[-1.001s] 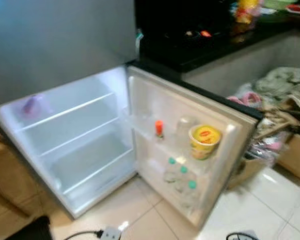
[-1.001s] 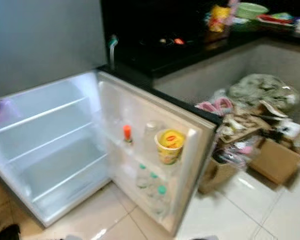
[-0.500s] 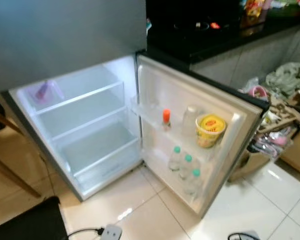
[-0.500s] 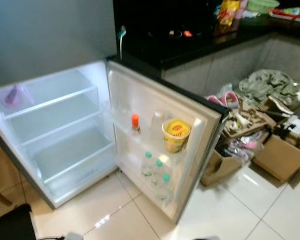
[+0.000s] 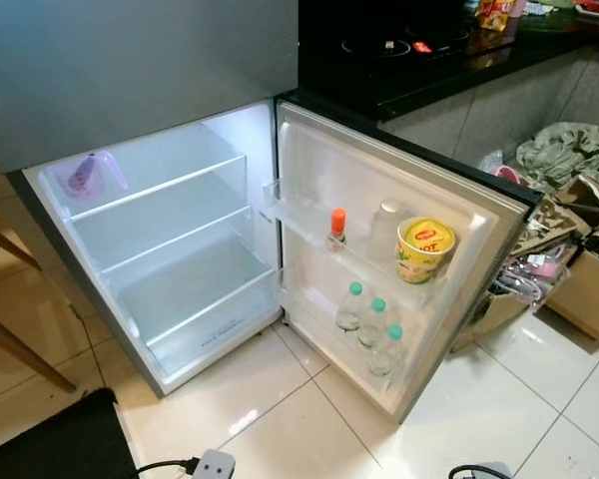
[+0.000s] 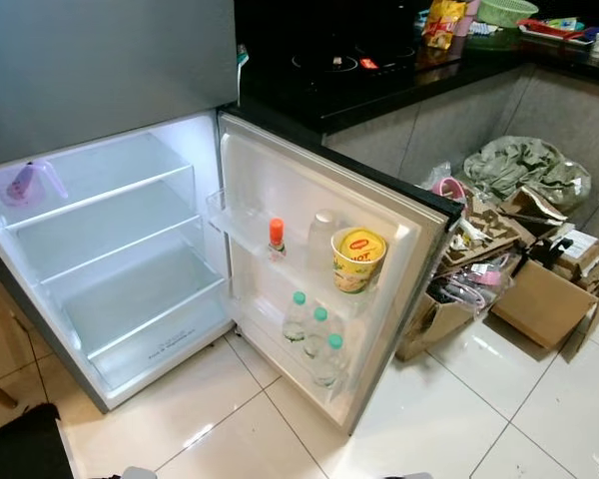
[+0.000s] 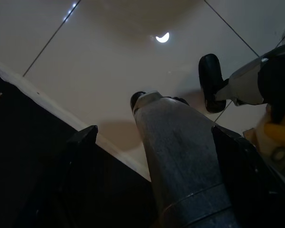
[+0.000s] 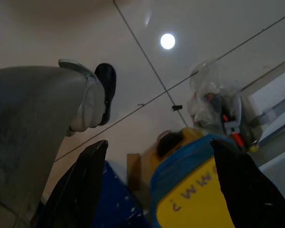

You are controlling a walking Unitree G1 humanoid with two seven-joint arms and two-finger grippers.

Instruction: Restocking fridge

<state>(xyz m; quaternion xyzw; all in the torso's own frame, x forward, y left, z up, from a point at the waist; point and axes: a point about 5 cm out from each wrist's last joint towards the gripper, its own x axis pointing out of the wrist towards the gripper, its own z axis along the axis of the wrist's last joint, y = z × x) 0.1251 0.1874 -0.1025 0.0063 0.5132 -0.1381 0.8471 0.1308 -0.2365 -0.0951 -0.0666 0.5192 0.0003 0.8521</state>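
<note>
The fridge (image 5: 160,215) stands with its lower door (image 5: 319,170) swung wide open and its light on. A pink container (image 5: 85,175) sits on the top shelf; the shelves below are bare. In the door rack are an orange-capped bottle (image 5: 337,228), a clear jar (image 5: 385,230) and a yellow noodle cup (image 5: 423,249). Three green-capped water bottles (image 5: 371,324) stand in the lower rack. My left gripper (image 7: 154,130) hangs open over the tiled floor beside my leg. My right gripper (image 8: 157,141) hangs open too, and a yellow and blue package (image 8: 190,194) lies beyond its fingers.
A black counter with a hob (image 5: 399,50) runs behind the door. Cardboard boxes and clutter (image 6: 539,289) and a heap of cloth (image 6: 519,165) fill the floor to the right. A power strip (image 5: 212,465) lies near my feet. Wooden chair legs (image 5: 10,339) stand at the left.
The whole picture has shifted and sharpened as the camera moved; the fridge now sits a little further right. Nothing in the fridge has moved.
</note>
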